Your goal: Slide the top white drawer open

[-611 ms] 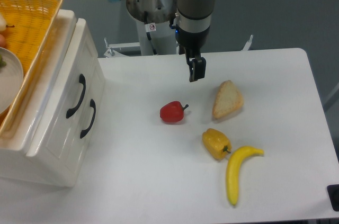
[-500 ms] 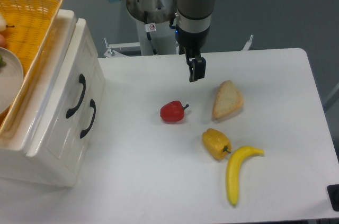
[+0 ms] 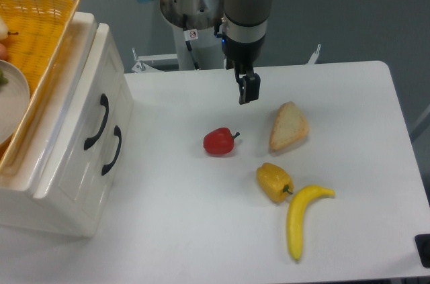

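Note:
The cream-white cabinet (image 3: 67, 183) stands at the table's left edge, its front facing right. The top white drawer (image 3: 84, 106) is closed, with its black curved handle (image 3: 96, 121) on the front. The lower drawer's handle (image 3: 112, 150) sits just below and to the right of it. My gripper (image 3: 248, 89) hangs above the table's back middle, well to the right of the cabinet. Its black fingers are wide open and hold nothing.
A red pepper (image 3: 219, 142), a piece of bread (image 3: 289, 126), a yellow pepper (image 3: 274, 182) and a banana (image 3: 301, 217) lie on the white table right of centre. A yellow wicker basket (image 3: 33, 42) with a plate sits on the cabinet.

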Tool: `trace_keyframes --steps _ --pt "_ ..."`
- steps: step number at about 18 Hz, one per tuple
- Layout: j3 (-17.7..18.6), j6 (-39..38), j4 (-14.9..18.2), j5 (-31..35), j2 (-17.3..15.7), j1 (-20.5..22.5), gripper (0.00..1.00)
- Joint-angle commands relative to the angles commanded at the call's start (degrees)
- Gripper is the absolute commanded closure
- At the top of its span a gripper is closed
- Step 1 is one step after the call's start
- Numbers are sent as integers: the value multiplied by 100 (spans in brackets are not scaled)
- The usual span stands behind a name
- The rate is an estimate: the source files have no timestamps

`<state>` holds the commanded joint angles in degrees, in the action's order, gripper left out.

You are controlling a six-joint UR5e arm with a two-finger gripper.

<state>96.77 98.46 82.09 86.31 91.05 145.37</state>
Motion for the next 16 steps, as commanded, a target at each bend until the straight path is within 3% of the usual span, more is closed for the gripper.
trace_keyframes --steps 5,16 --pt "61 -703 26 -35 -17 -105 0" --pt "0 -3234 -35 -184 88 -483 0"
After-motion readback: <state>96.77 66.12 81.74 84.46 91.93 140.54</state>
